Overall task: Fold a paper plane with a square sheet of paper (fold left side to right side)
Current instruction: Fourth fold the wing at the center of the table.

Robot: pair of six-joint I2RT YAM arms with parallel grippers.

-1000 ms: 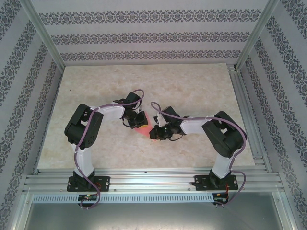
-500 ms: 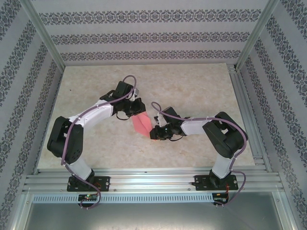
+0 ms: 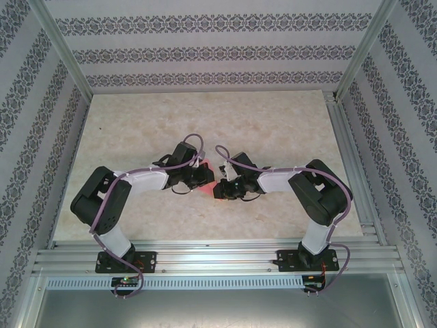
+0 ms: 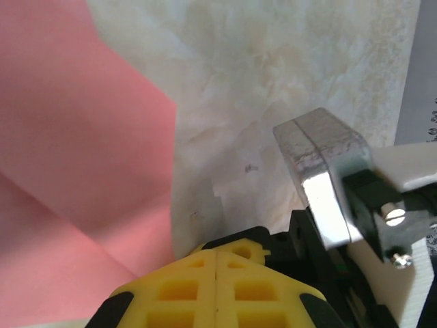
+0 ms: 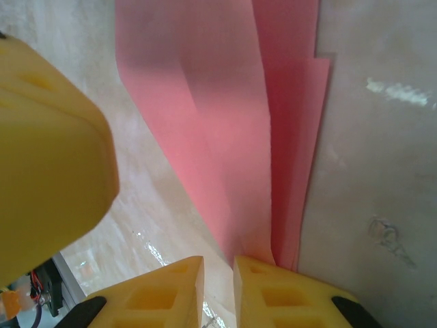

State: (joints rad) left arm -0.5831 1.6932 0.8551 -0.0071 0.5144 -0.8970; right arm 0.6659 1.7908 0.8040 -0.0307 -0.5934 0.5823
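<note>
The folded square sheet of paper (image 5: 225, 102) is seen on the desk (image 4: 273, 55) between the arms, with the left tool (image 4: 217, 256) clenched empty beside it, while a grasp by the right tool (image 5: 218, 263) at its narrow end cannot be told, so the layers may be dragged askew by a sideways push.

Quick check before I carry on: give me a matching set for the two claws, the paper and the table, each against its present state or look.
Things:
1. left claw
2. right claw
3. pink paper
4. table

States:
A. pale, marbled surface
B. folded into overlapping layers, lying between the two claws
C. yellow fingers pressed together, the paper off to one side
D. yellow fingers a sliver apart, at the paper's narrow end

Pairs: 1-C, 2-D, 3-B, 4-A
</note>
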